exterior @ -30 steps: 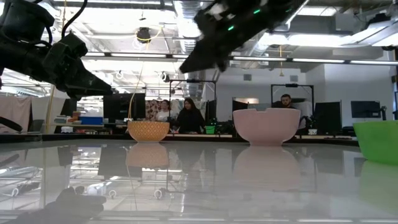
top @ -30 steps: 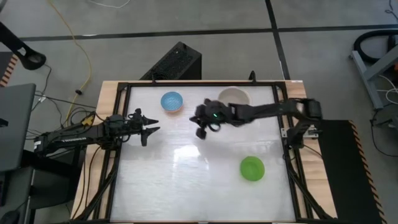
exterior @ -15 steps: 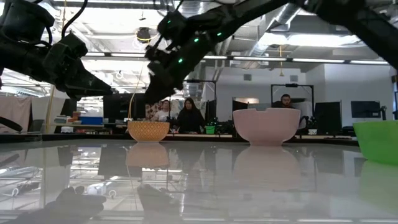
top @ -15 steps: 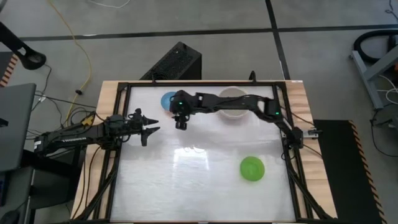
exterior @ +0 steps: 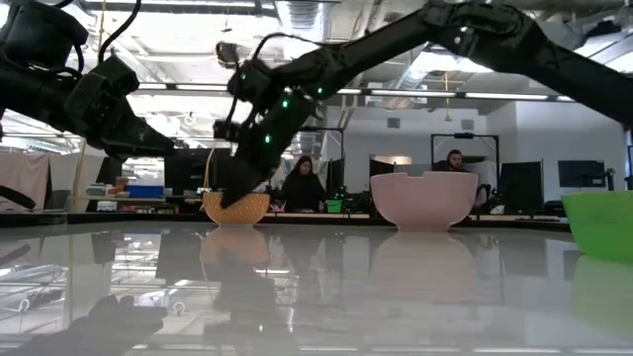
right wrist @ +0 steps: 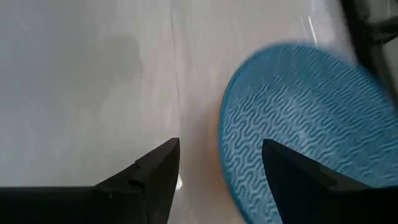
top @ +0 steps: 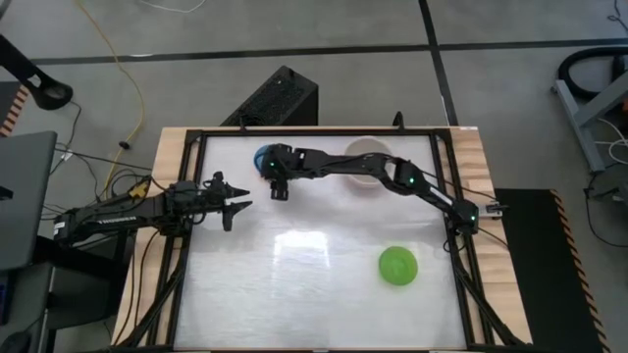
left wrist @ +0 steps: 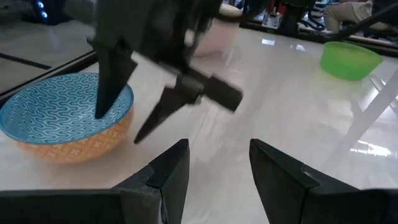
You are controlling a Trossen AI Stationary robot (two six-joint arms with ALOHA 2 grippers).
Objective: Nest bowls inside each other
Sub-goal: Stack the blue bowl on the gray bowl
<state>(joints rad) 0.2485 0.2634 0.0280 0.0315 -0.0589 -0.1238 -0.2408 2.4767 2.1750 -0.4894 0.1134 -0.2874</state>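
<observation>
A small bowl, light blue with a wave pattern inside and orange-tan outside (top: 261, 156) (left wrist: 62, 115), stands on its base at the far left of the table. My right gripper (top: 278, 192) (right wrist: 217, 168) is open at its rim: one finger (right wrist: 298, 186) hangs over the blue inside, the other (right wrist: 149, 180) over the table beside it. A larger pale pink bowl (exterior: 423, 201) (top: 373, 149) stands at the far middle, partly under the right arm. The bright green bowl (top: 397, 266) sits near right. My left gripper (top: 238, 206) (left wrist: 217, 162) waits open at the left, with nothing between its fingers.
A black frame (top: 294, 131) runs around the white tabletop. The wide middle and near part of the table (top: 294, 284) is bare. People sit at desks in the room beyond the far edge (exterior: 302, 186).
My right gripper has swung from the table's middle toward the left and far side, sinking and tipping downward until its fingers stand at the blue bowl's rim, and it has opened on the way. The bowls have stayed where they were.
</observation>
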